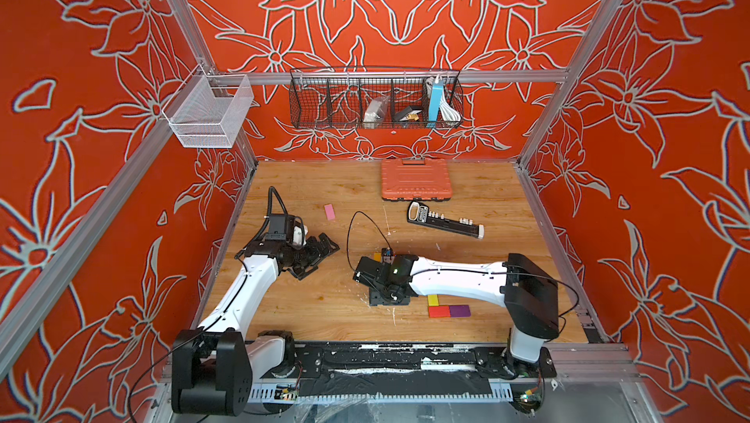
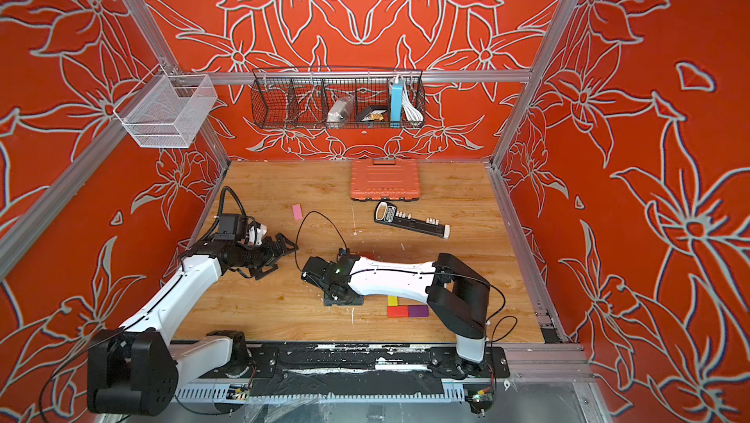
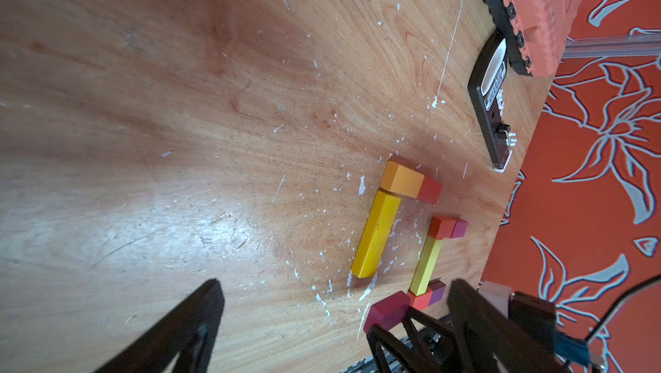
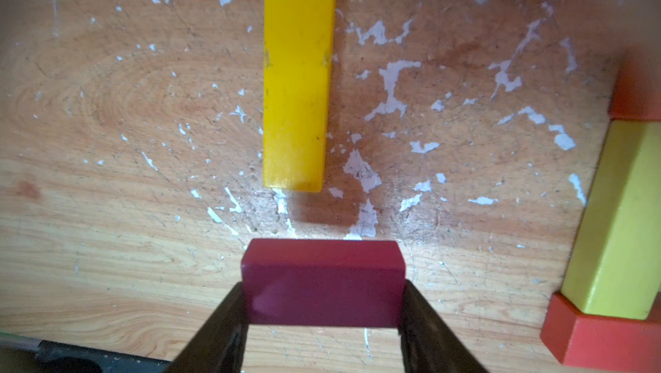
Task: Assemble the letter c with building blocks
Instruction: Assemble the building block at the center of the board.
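My right gripper [image 4: 323, 299] is shut on a dark magenta block [image 4: 323, 281], gripped by its two short ends low over the table. A small gap separates this block from the near end of a long yellow block [image 4: 297, 77]. At the yellow block's far end lie an orange block [image 3: 402, 181] and a red block [image 3: 429, 190] in a row. In both top views the right arm hides the held block. My left gripper [image 1: 324, 248] hangs open and empty to the left, fingers [image 3: 200, 317] spread wide. A pink block [image 1: 329, 211] lies alone farther back.
A second group lies beside the right arm: a thin yellow block [image 3: 427, 264], a red block [image 1: 439, 311] and a purple block [image 1: 460, 310]. An orange ribbed case [image 1: 416, 179] sits at the back, with a black bar with white pegs [image 1: 444, 222] in front of it.
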{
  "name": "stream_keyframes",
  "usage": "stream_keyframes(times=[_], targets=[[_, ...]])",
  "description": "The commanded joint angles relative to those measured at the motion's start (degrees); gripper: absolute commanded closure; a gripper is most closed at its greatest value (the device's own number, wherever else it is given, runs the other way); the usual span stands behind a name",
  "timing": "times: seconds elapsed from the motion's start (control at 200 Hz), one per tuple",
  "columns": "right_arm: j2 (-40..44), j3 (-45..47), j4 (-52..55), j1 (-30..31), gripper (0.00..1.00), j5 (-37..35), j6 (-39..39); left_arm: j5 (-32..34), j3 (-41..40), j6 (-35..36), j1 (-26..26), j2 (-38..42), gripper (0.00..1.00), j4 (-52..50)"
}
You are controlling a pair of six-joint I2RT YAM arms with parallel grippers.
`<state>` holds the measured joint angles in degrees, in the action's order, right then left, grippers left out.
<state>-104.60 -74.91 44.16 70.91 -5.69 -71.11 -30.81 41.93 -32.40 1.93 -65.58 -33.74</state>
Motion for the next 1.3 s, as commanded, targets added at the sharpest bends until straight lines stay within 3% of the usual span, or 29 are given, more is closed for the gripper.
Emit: stream_keyframes(times=[0.0,1.291], targets=[[-1.7,0.8,0.8,0.4,0.44,-1.4,-1.9,-0.9,-0.1,-0.1,0.4,0.9,0.02,0.4],[-7.6,-2.9,0.8,-0.5,0.43,-2.7,-3.8,-2.2,-0.2,0.1,0.5,0.4,0.02,1.4]])
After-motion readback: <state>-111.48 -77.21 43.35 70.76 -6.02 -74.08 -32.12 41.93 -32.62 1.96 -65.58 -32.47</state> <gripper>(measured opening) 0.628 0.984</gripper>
